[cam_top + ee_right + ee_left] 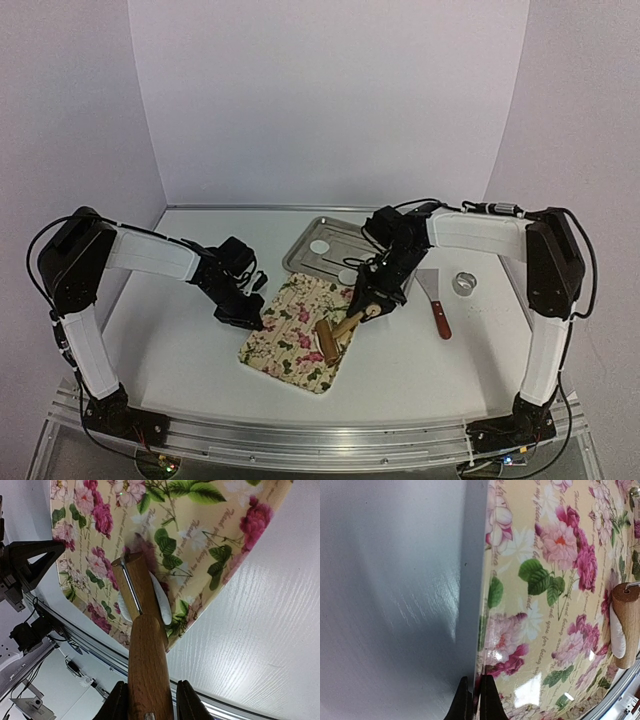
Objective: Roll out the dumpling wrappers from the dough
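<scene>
A floral mat (290, 335) lies mid-table. My left gripper (475, 695) is shut on the mat's left edge (485, 630), also seen from above (258, 322). My right gripper (149, 705) is shut on the handle of a wooden rolling pin (147, 655), over the mat's right side (365, 308). The pin's roller head (327, 342) rests on a flattened white piece of dough (162, 602), whose edge shows beside the roller in the left wrist view (618, 635). Two white dumpling wrappers (319, 246) lie in a metal tray (305, 262); my right arm partly hides the second.
A scraper with a red handle (437, 305) lies right of the mat. A metal ring cutter (464, 283) stands further right. The tray sits just behind the mat, under my right arm. The table's near edge with its metal rail (235, 712) runs close to the mat's front corner.
</scene>
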Robot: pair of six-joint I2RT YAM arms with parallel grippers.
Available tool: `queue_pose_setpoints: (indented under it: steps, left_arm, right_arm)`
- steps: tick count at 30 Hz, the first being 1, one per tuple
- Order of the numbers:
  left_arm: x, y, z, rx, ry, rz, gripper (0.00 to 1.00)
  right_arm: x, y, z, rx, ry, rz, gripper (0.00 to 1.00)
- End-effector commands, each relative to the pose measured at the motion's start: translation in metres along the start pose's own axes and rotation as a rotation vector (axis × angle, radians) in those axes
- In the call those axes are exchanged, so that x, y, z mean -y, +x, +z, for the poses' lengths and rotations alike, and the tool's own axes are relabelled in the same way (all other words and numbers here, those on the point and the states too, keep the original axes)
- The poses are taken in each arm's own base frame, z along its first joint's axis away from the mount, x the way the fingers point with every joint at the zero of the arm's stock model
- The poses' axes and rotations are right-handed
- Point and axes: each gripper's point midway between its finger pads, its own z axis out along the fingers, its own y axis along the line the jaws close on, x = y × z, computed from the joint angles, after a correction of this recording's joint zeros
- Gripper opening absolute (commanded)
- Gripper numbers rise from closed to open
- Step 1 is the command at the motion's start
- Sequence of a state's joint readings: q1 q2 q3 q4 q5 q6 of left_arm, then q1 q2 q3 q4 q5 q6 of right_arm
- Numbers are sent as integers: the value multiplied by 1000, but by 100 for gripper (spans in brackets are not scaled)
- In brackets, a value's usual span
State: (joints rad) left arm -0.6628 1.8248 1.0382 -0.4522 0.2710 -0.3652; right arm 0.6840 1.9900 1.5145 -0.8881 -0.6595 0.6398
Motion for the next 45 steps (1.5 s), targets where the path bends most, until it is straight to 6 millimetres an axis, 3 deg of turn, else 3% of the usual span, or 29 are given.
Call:
queue_pose_setpoints:
  steps: [1, 4, 6, 10, 17, 19, 24, 28, 37, 45]
  left_arm:
    - [-33, 30, 11, -89, -122, -69, 0]
    - [-29, 32, 11, -90, -112, -78, 0]
    - [-30, 35, 12, -94, -116, -87, 0]
    - [-37, 40, 11, -105, -147, -103, 0]
    - [-49, 49, 8, -115, -204, -135, 0]
    - [-49, 49, 7, -114, -203, -142, 0]
    - [-41, 43, 4, -95, -170, -149, 0]
    - [-33, 45, 6, -97, -130, -148, 0]
    - [-15, 68, 17, -137, -107, -142, 0]
    - [-30, 76, 12, -142, -190, -181, 0]
  right_arm:
    - [118, 1, 59, -25, 595, 71, 0]
    - [112, 4, 77, -52, 609, 44, 0]
    - [114, 4, 76, -46, 623, 41, 0]
    - [117, 1, 58, -14, 647, 49, 0]
    - [140, 1, 1, 61, 655, 122, 0]
    - [145, 3, -4, 60, 655, 129, 0]
    - [147, 3, 5, 28, 650, 132, 0]
    - [136, -5, 16, 22, 634, 108, 0]
    - [89, 4, 94, -92, 571, -1, 0]
    - [93, -4, 64, -10, 598, 32, 0]
